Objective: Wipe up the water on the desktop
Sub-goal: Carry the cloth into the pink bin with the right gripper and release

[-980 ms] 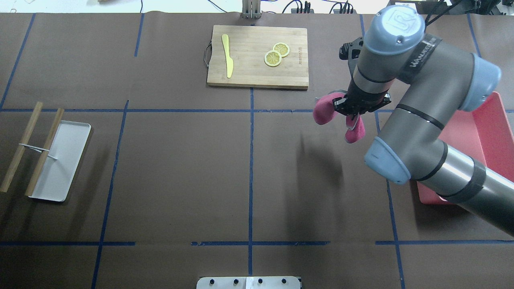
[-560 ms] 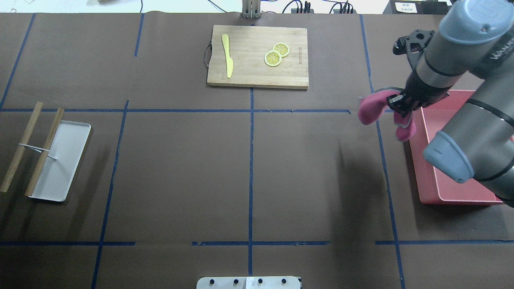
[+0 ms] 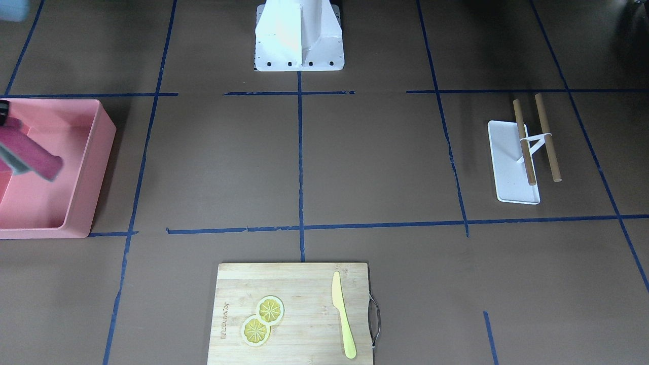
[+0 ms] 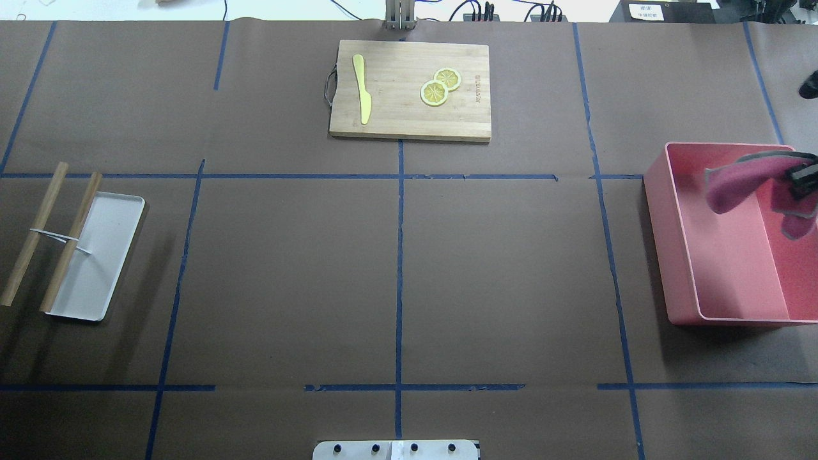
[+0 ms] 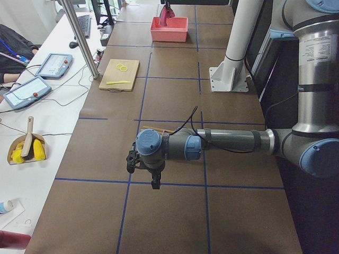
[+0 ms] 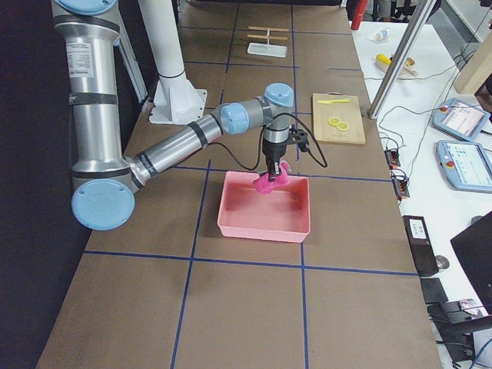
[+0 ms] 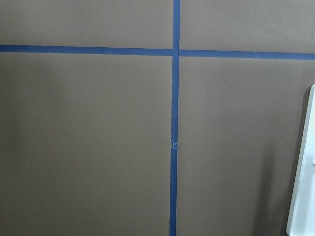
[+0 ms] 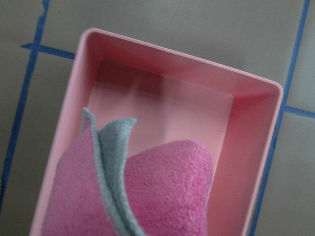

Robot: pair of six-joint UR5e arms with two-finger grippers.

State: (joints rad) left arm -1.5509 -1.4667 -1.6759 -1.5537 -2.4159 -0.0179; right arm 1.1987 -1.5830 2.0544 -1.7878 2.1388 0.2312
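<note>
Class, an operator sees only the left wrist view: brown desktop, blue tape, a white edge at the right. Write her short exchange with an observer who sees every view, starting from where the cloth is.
Operator: Where is the cloth?
Observer: The pink cloth hangs from the right gripper, over the pink bin.
Operator: What is the white edge on my right?
Observer: A white tray, with two wooden rods at its side.
</note>
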